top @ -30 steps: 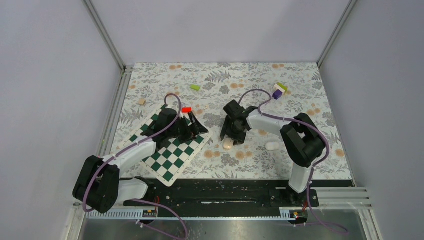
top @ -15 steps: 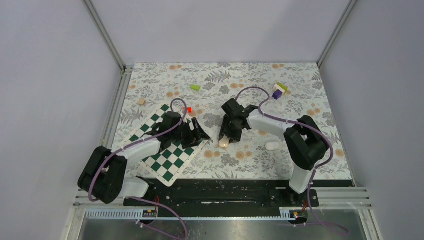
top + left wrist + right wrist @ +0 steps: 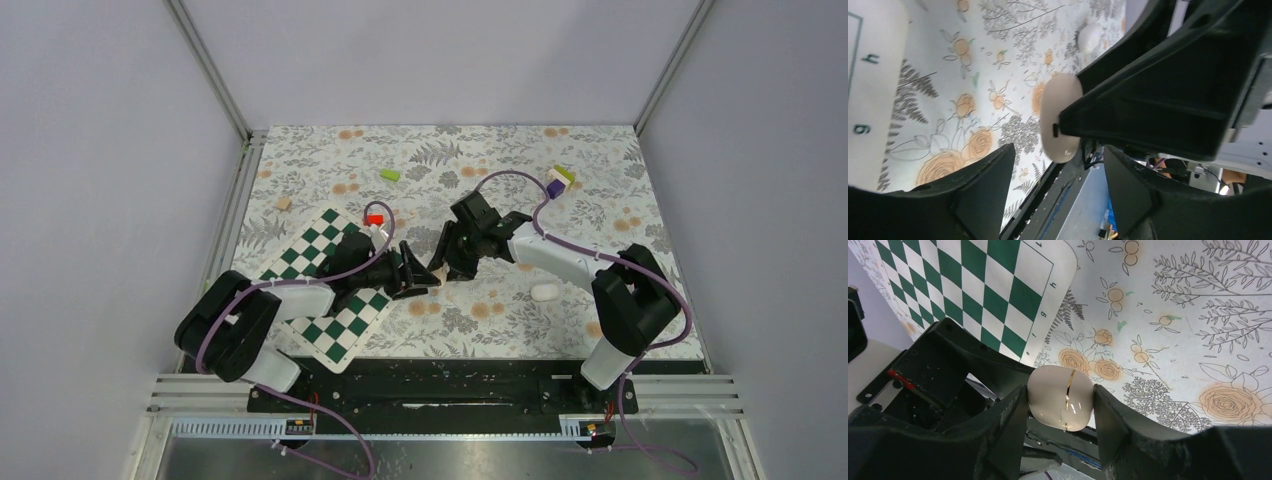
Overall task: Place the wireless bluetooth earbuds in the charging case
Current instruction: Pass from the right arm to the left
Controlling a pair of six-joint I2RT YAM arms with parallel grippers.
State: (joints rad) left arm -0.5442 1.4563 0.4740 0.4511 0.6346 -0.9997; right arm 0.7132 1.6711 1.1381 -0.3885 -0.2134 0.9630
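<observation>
The right gripper (image 3: 1060, 407) clasps the charging case (image 3: 1060, 395) right of the chessboard (image 3: 973, 285); the left gripper (image 3: 1055, 155) gapes, seemingly not touching it.

Top view overhead, looking down; wrist views close, low, both showing charging case (image 3: 1060, 397).

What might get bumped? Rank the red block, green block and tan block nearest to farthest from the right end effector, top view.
1. red block, just back-left of it.
2. green block, farther back.
3. tan block, far off to the left.
</observation>
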